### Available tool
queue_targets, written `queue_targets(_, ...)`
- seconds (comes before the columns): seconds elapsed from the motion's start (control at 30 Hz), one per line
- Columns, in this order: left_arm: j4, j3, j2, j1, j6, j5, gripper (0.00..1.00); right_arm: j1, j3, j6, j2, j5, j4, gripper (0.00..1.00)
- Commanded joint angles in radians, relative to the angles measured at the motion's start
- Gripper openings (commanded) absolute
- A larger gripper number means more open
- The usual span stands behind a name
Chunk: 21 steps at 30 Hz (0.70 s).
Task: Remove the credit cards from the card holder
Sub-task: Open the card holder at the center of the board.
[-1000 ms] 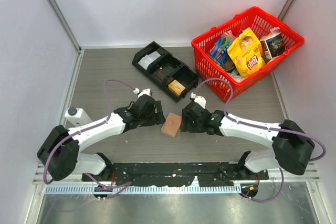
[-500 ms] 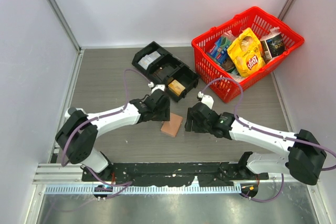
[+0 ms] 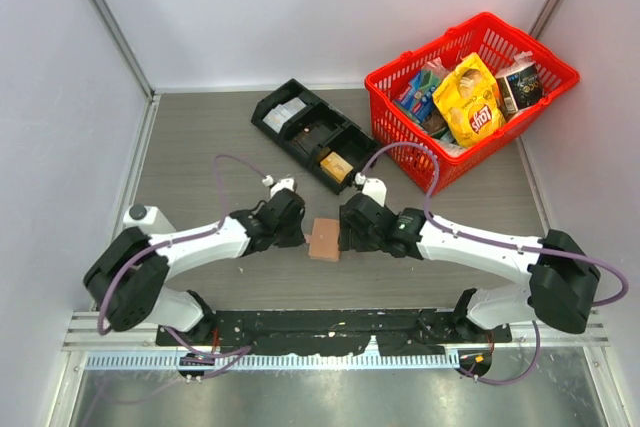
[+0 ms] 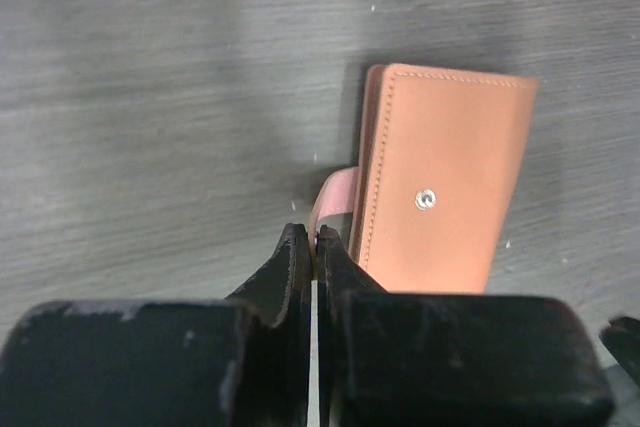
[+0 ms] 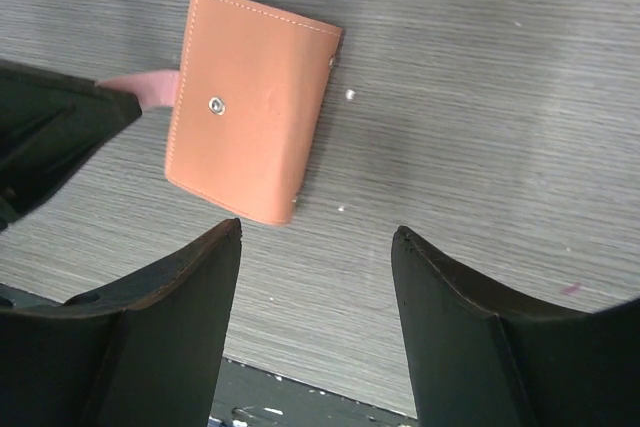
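Here, in the top view, the closed holder (image 3: 325,240) lies flat on the table (image 3: 200,147) at centre frame, between the left gripper (image 3: 301,231) on its left and the right gripper (image 3: 347,228) on its right. A black tray (image 3: 315,134) and a red basket (image 3: 470,87) stand side by side, toward the upper right. Over the last second the holder has barely shifted, while the left gripper came down and closed at its left edge.

In the left wrist view, the holder sits at right of centre, snap stud (image 4: 425,199) up. A pink tab (image 4: 335,199) runs from its left edge down to the fingertips. The jaws, apart a second ago, are now pressed together, apparently pinching the tab's end.

In the right wrist view, the holder lies at upper left, and the tab vanishes under the left gripper at the left edge. The right fingers (image 5: 170,337) stand wide apart and hold nothing, just below the holder.

The clamp on the tab probably starts the unsnapping. No cards show yet, so removal has not begun.
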<state>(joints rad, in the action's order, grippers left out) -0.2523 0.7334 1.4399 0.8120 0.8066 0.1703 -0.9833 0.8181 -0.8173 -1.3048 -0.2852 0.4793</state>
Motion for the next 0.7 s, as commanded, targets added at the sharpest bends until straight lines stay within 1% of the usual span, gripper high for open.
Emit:
queue_targets(0.0, 0.154, -0.121, -0.146, -0.004, 0.185, -0.018, 0.0, -0.035, 0.096, 0.024, -0.066, -0.061, -0.019, 0.66)
queue_targets(0.13, 0.289, -0.271, -0.254, -0.004, 0.34, -0.037, 0.0, -0.06, 0.177, 0.056, -0.154, -0.08, 0.005, 0.67)
queue_targets(0.17, 0.31, -0.299, -0.272, -0.004, 0.37, -0.037, 0.0, -0.069, 0.205, 0.069, -0.169, -0.08, 0.008, 0.68)
queue_targets(0.33, 0.412, -0.426, -0.325, -0.004, 0.494, -0.035, 0.0, -0.097, 0.315, 0.102, -0.31, -0.101, 0.064, 0.72)
queue_targets(0.5, 0.423, -0.492, -0.358, -0.004, 0.54, 0.003, 0.0, -0.127, 0.429, 0.156, -0.439, -0.141, 0.116, 0.76)
queue_targets(0.67, 0.412, -0.5, -0.362, -0.004, 0.537, 0.009, 0.0, -0.158, 0.513, 0.198, -0.524, -0.177, 0.163, 0.79)
